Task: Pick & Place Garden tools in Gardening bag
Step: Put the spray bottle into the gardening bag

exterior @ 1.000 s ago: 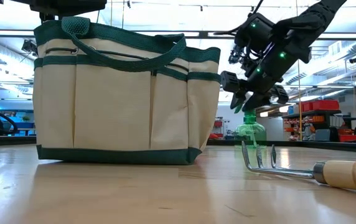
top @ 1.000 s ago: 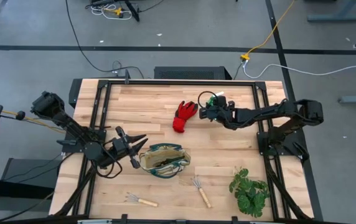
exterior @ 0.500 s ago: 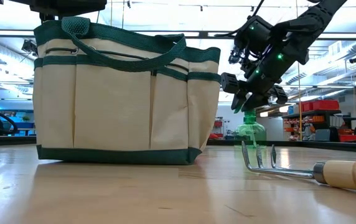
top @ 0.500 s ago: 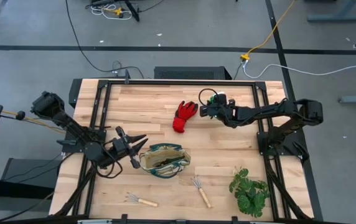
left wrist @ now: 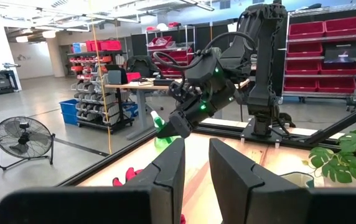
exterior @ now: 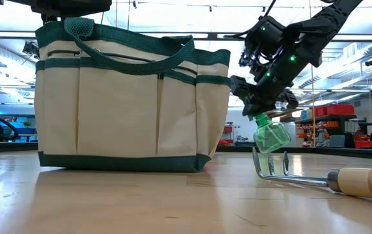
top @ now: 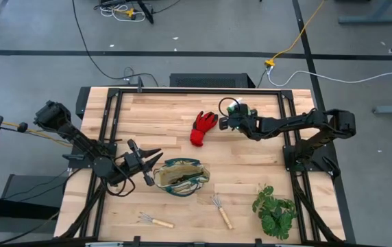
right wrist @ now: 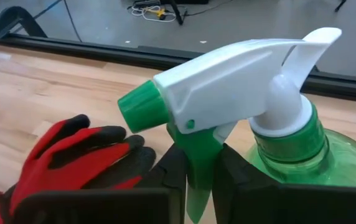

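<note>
The green spray bottle point(exterior: 270, 135) with its white nozzle point(right wrist: 228, 74) sits tilted at the table's far right, and my right gripper point(right wrist: 198, 177) is shut on it. The red glove point(top: 201, 128) lies flat just left of it. The cream gardening bag point(top: 181, 176) stands upright at the near middle, with something dark inside. My left gripper point(top: 149, 165) waits at the bag's left end; its fingers point(left wrist: 168, 168) stand a little apart with nothing between them. Two wooden-handled rakes point(top: 220, 209) point(top: 155, 221) lie near the front edge. My right gripper pinches the green trigger point(right wrist: 198, 146) under the white nozzle between its two fingers. It reaches in from the table's right side, slanting down. The bottle leans, its neck up by the fingers and its body lower; whether its base rests on the table I cannot tell.
A leafy green plant point(top: 275, 209) lies at the near right corner. A black frame rail point(top: 196, 90) borders the tabletop. In the low view one rake's tines point(exterior: 270, 162) lie in front of the bottle.
My right gripper has shut on the spray bottle's trigger. The bottle, which stood upright, now tips over, with its body swung out below the fingers.
</note>
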{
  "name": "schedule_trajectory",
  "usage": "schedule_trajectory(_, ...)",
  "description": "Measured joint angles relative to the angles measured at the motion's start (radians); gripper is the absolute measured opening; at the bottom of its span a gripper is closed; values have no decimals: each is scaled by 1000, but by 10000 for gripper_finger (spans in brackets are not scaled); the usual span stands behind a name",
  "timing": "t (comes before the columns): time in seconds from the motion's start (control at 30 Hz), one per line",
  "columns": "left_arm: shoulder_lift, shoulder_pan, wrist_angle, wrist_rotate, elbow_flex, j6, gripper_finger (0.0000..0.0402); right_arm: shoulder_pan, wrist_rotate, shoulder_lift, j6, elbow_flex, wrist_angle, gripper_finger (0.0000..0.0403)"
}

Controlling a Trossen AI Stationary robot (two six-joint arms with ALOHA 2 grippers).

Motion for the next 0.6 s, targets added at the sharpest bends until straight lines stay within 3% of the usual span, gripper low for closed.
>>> schedule_trajectory(0.6,0,0,-5,0,0,0,80,71,-150,-41,-158,1,246,36)
